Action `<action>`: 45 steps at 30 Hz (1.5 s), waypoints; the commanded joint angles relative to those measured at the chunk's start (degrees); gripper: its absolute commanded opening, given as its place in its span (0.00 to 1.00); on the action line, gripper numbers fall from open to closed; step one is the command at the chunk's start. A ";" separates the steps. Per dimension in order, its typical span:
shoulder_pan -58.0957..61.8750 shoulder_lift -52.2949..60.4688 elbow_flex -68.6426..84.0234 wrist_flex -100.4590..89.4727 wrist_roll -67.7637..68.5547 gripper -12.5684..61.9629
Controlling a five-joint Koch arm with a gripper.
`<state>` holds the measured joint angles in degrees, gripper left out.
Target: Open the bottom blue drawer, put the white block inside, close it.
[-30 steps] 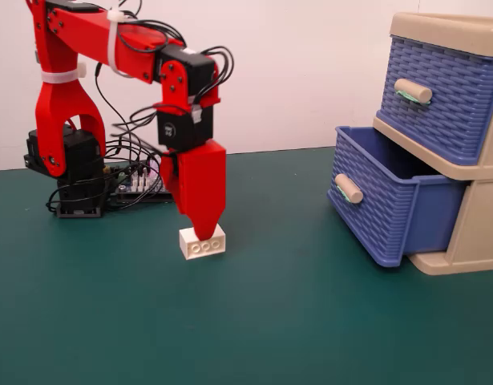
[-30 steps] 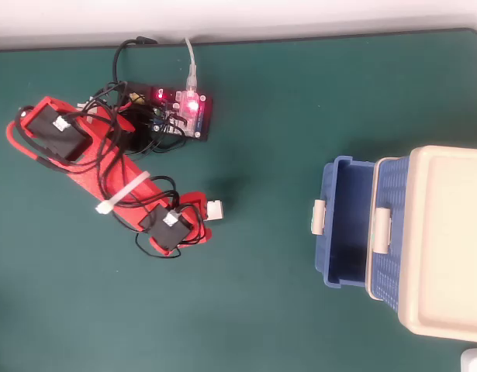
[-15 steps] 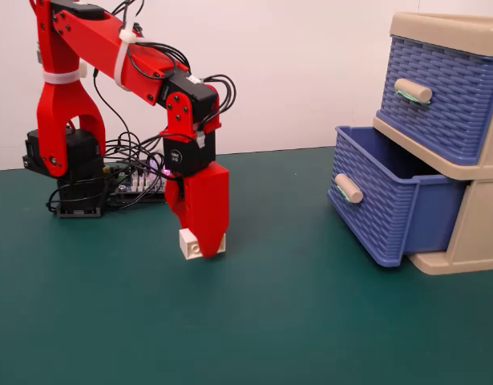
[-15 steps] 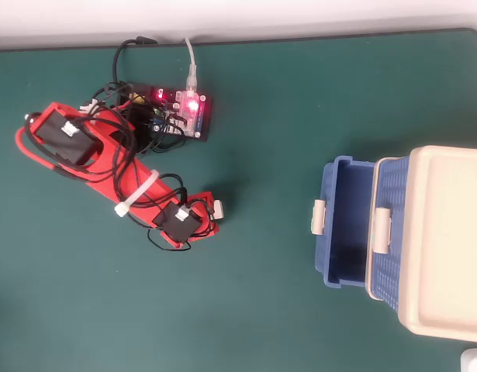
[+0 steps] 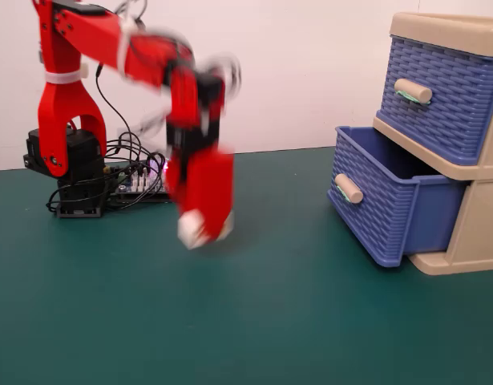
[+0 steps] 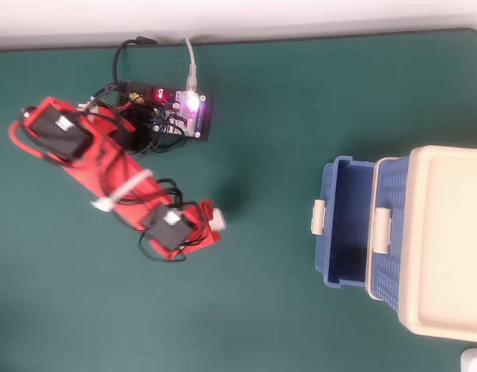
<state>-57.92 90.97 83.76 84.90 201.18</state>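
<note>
Pinching the block [image 5: 191, 228] blurrily, the gripper [image 5: 202, 233] hangs at nine o'clock of the open bottom drawer [image 6: 331, 271]; block axis unclear.

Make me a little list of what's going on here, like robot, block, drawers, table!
arm: red, blurred in the fixed view
gripper: pointing down, above the table, shut on the white block
white block: held at the gripper's tip, off the table
bottom blue drawer: pulled open, looks empty
upper blue drawer: closed
table: green
circuit board: by the arm's base, lights on
</note>
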 commanded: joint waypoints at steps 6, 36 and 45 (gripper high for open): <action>-3.78 -0.09 -34.72 12.66 -14.41 0.06; -25.14 -35.51 -77.78 -5.10 -30.41 0.62; -24.52 -29.53 -76.99 3.34 -30.41 0.63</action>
<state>-81.91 55.90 8.17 84.46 168.57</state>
